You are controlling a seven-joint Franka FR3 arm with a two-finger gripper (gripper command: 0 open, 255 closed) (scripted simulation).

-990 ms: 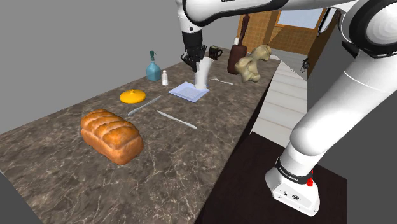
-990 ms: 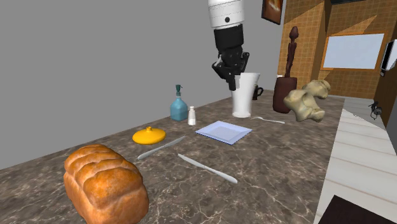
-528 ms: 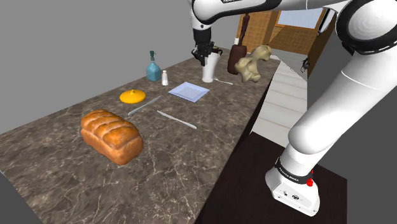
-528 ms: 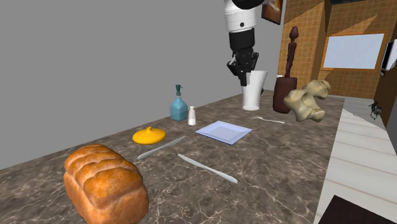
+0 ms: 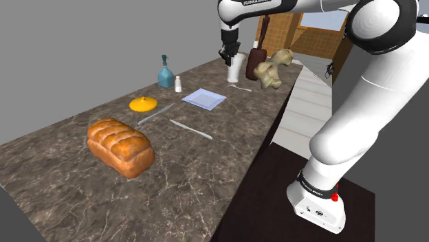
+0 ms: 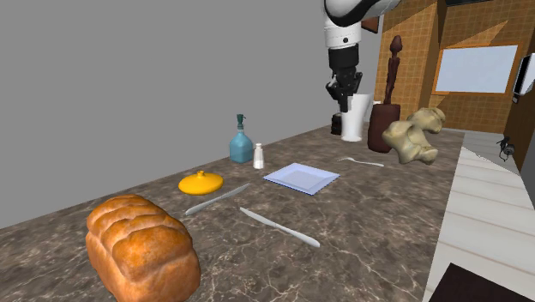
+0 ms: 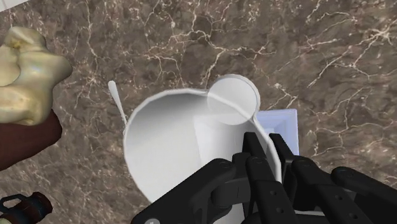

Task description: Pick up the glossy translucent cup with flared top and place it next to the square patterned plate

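white flared cup (image 5: 236,69), upright and pinched at its rim by the black gripper (image 5: 229,59), is held in the air above the counter, the square plate (image 5: 204,98) lying near on the bread loaf's (image 5: 119,146) side.

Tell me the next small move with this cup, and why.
Probably lower the cup to the counter beside the square plate. The jaws are clamped on the cup's rim, so the grasp looks done, and the cup is in the air close by the plate, apart from the dark brown vase.
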